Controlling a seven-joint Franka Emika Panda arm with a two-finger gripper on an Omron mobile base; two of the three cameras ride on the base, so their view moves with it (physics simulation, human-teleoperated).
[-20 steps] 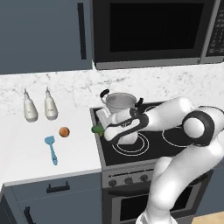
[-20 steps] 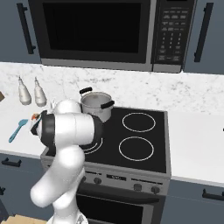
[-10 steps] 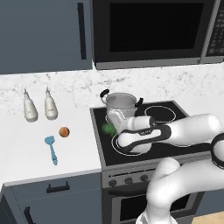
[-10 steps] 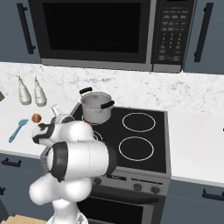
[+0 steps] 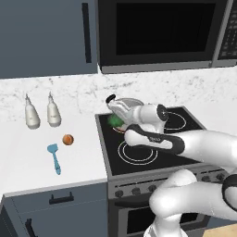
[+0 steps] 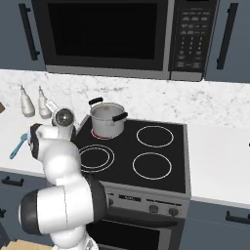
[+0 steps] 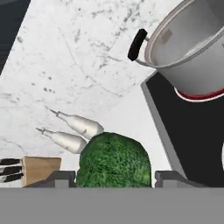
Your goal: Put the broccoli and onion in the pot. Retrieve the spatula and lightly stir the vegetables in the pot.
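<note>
My gripper (image 5: pixel 113 120) is shut on the broccoli (image 5: pixel 115 122), a dark-green floret held above the stove's left edge, just left of the steel pot (image 5: pixel 131 102), which my arm partly hides. In the hand view the broccoli (image 7: pixel 114 161) sits between the fingertips (image 7: pixel 56 178), and the pot (image 7: pixel 192 48) with its black handle lies up and to the right, empty as far as I can see. The right base view has the pot (image 6: pixel 108 119) on the back left burner. The orange-brown onion (image 5: pixel 68 139) and the light-blue spatula (image 5: pixel 54 156) lie on the counter to the left.
Two white bottles (image 5: pixel 31 115) stand against the marble backsplash at the far left of the counter. A knife block (image 7: pixel 33 170) stands near them. The microwave (image 5: pixel 162 32) hangs above the stove. The three other burners (image 6: pixel 152 165) carry nothing.
My arm has swung and carried the broccoli up and to the right, from the stove's left edge to beside the pot. The onion and the spatula have not moved.
</note>
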